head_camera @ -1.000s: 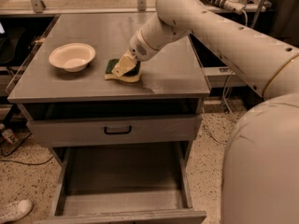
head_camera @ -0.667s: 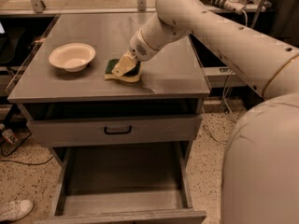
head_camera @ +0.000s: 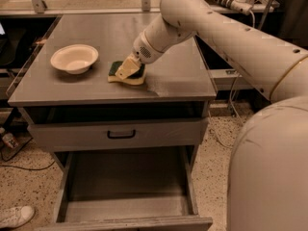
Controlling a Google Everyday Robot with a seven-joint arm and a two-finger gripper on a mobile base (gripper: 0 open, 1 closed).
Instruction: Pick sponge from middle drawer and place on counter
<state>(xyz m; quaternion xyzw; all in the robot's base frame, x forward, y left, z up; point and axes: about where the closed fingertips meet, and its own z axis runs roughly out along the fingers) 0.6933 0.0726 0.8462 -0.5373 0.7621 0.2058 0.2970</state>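
Hardly anything has shifted since a second ago: the end effector (head_camera: 128, 69) sits in the same spot over the sponge (head_camera: 135, 79), and the sponge has not moved on the worktop (head_camera: 173, 83).

From my seat the arm reaches in from 2 o'clock and slopes down to the middle of the worktop. The sponge lies there flat, green face up and yellow foam underneath, touching the surface, with the cream bowl (head_camera: 74, 58) near it at 9 o'clock and clear of it. The end effector's pale tip is laid across the sponge's top. I cannot tell whether it is clamped on the sponge or has already let go, because the tip hides the contact.

The middle drawer (head_camera: 126, 182) stands pulled out at 6 o'clock, its grey box interior bare, below the shallower drawer front (head_camera: 159, 131) with the black handle, which is closed.

I judge the pick and the carry to be done. The sponge is already resting on the surface, so once the release is certain the next move calls for a straight lift, back toward 2 o'clock. The rise should be clean, since any drag could slide the light foam toward the bowl or toward the front edge at 6 o'clock.
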